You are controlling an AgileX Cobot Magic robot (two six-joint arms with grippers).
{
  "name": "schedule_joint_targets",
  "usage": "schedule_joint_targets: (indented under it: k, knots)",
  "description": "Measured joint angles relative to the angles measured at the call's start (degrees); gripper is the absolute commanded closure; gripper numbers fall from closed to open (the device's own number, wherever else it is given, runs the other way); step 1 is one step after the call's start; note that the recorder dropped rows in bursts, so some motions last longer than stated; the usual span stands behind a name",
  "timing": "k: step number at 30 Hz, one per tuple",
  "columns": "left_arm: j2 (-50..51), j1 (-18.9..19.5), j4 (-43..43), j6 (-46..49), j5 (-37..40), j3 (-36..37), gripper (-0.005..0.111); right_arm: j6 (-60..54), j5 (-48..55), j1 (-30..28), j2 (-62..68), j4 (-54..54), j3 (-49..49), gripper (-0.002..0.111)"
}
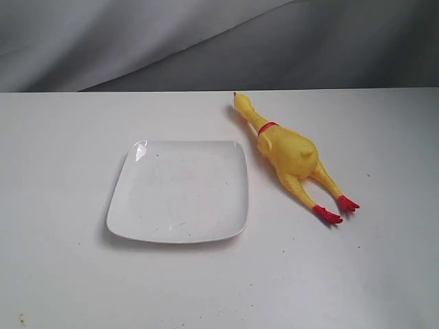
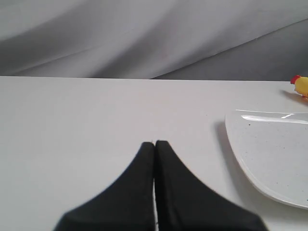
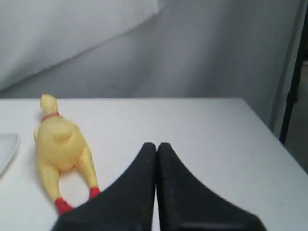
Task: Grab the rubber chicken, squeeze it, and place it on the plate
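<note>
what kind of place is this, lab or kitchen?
Likely a staged lab tabletop, not a kitchen: plain white table, grey cloth backdrop, just a plate and a rubber chicken laid out.

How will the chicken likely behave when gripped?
The chicken looks like soft rubber, so its plump body probably squashes when gripped. Its thin neck and legs may droop once lifted. Lying flat with legs splayed, it seems unlikely to roll.

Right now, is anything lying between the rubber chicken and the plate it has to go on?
Nothing visible does. The rubber chicken lies right of the plate in the exterior view, apart from it, with only bare table between them.
</note>
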Motion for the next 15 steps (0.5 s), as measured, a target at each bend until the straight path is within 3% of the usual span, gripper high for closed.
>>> schedule_joint_targets:
  k: [10, 15]
  knots:
    - [0.00, 0.00, 0.00, 0.00, 0.00, 0.00, 0.106, 0.00, -32.17, 0.00, -0.09, -0.42, 0.00, 0.108]
    - [0.00, 0.00, 0.00, 0.00, 0.00, 0.00, 0.106, 0.00, -38.21, 0.00, -0.09, -0.42, 0.00, 0.108]
